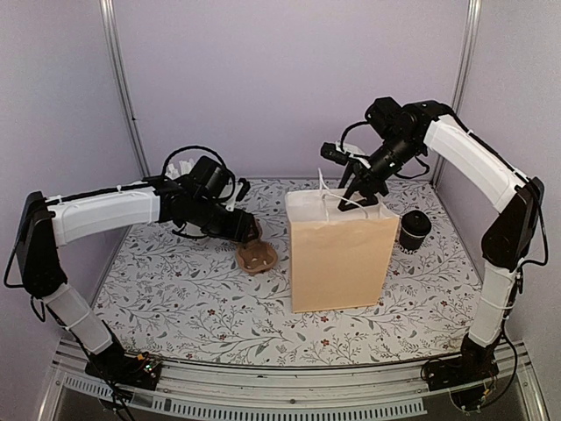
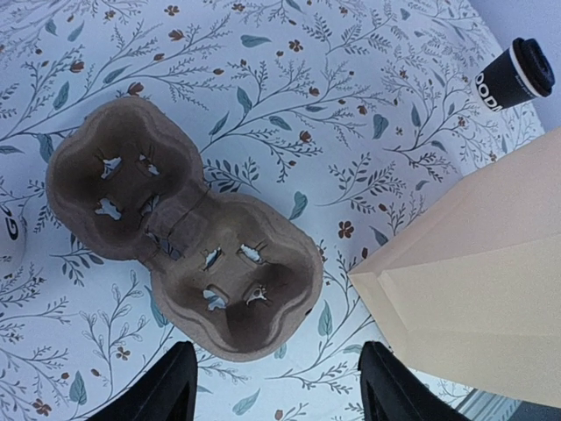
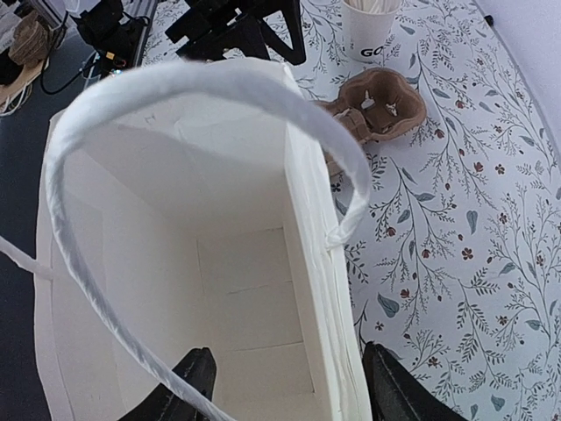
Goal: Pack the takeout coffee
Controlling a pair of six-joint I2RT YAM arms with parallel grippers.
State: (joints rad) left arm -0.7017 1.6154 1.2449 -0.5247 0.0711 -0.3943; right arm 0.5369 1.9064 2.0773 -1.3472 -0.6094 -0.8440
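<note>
The takeout coffee (image 1: 414, 230), a black cup with a black lid, stands upright on the table right of the cream paper bag (image 1: 337, 254). It also shows in the left wrist view (image 2: 517, 74). My right gripper (image 1: 355, 200) is open above the bag's top. In the right wrist view it (image 3: 287, 377) straddles the bag's wall (image 3: 307, 219), one finger inside and one outside. The bag's inside is empty. My left gripper (image 1: 252, 232) is open and empty just above the brown pulp carrier (image 1: 256, 258), whose near end lies before the fingers (image 2: 279, 379).
The carrier (image 2: 184, 232) lies left of the bag (image 2: 473, 281), both wells empty. A white cup of sticks (image 3: 372, 26) stands behind the carrier (image 3: 377, 105). The bag's white handle (image 3: 202, 79) arches across the right wrist view. Walls close the back and sides.
</note>
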